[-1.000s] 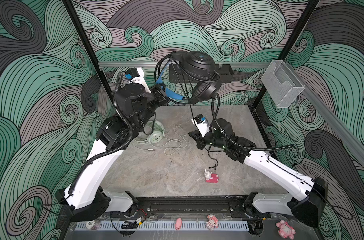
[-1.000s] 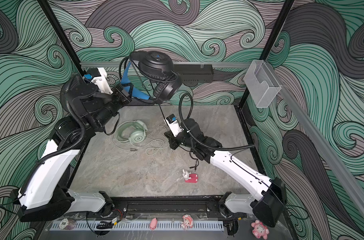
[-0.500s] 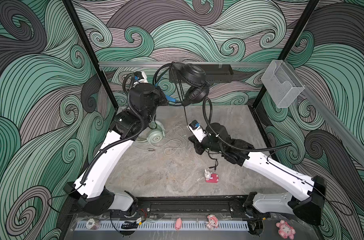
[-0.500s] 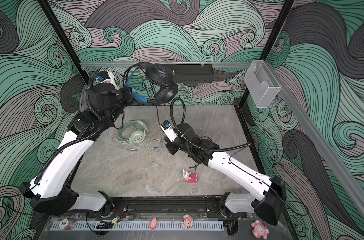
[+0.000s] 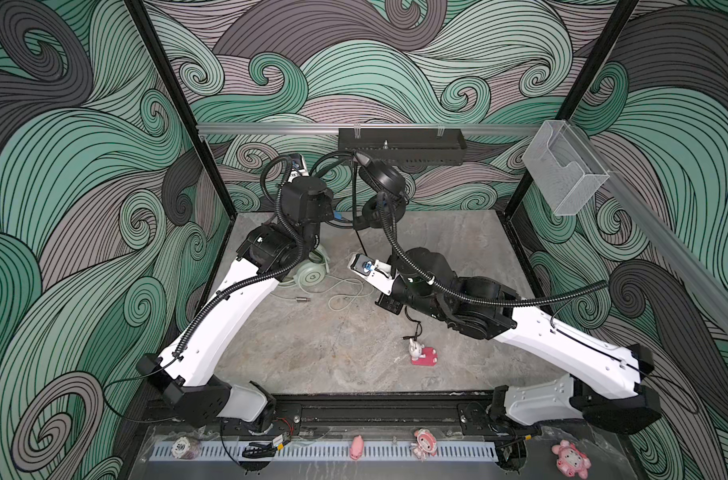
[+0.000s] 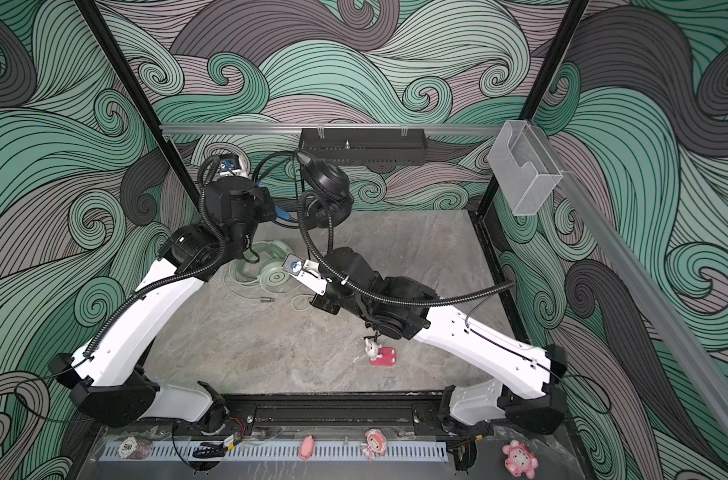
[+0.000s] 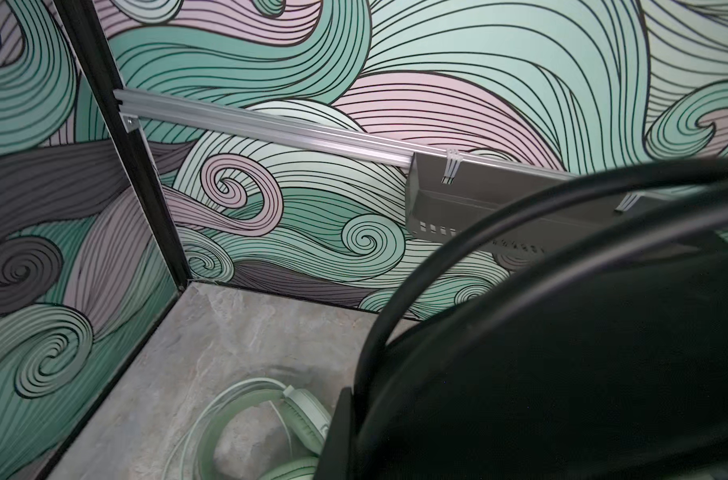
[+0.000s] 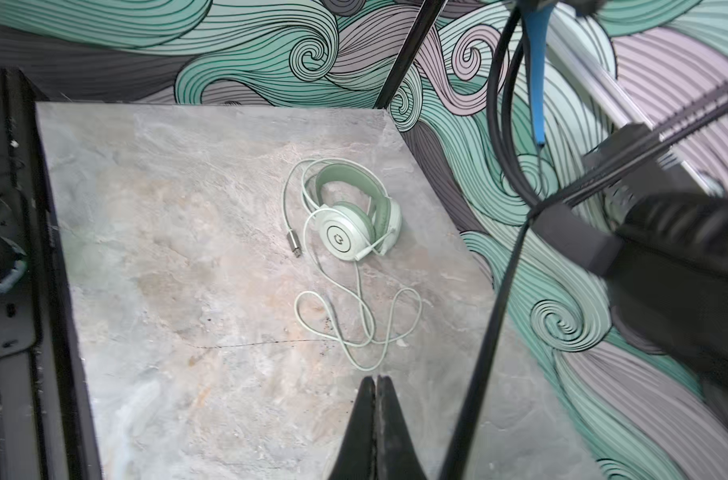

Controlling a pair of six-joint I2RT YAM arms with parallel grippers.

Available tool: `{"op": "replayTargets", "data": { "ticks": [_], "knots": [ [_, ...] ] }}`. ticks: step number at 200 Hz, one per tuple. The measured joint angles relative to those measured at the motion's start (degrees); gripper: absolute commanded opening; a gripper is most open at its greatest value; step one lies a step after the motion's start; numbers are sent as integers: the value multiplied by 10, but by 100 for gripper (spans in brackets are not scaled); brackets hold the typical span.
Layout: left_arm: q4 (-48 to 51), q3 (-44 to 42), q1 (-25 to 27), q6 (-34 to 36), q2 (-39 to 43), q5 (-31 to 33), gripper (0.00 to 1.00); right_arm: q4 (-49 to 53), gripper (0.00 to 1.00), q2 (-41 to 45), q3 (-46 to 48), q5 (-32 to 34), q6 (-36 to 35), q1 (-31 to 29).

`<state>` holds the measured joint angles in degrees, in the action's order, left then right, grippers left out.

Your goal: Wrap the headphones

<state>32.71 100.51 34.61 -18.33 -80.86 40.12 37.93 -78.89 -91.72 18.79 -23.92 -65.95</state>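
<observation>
Black headset (image 5: 385, 183) lower, left end effector (image 6: 276, 212) half-hidden

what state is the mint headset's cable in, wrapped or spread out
Spread out: the whitish cable trails in loose loops on the table beside the mint-green headphones, its plug lying free.

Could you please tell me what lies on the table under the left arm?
The mint-green headphones lie there, their whitish cable loose on the table. In both top views the left arm covers part of the headband; the right wrist view shows it whole.
</observation>
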Motion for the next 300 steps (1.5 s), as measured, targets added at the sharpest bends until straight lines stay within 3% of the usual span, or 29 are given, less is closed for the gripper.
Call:
{"op": "replayTargets", "data": {
  "ticks": [53,129,163,193,229,265,300],
  "knots": [
    [-7,-76,16,73,28,15,0,49,0,-29,-91,90,-118,-8],
    [45,-69,26,117,45,-18,0,0,0,-29,-80,145,-307,-49],
    [91,-31,27,97,36,-32,0,-4,0,-36,-97,139,-310,-65],
    [121,18,27,58,19,-47,0,-6,0,-58,-127,126,-269,-91],
    [142,16,27,49,19,-55,0,1,0,-76,-141,121,-224,-104],
    [142,-15,33,67,34,-50,0,5,0,-76,-141,138,-224,-100],
    [127,-63,38,131,73,-45,0,5,6,-70,-138,154,-254,-79]
  ]
}}
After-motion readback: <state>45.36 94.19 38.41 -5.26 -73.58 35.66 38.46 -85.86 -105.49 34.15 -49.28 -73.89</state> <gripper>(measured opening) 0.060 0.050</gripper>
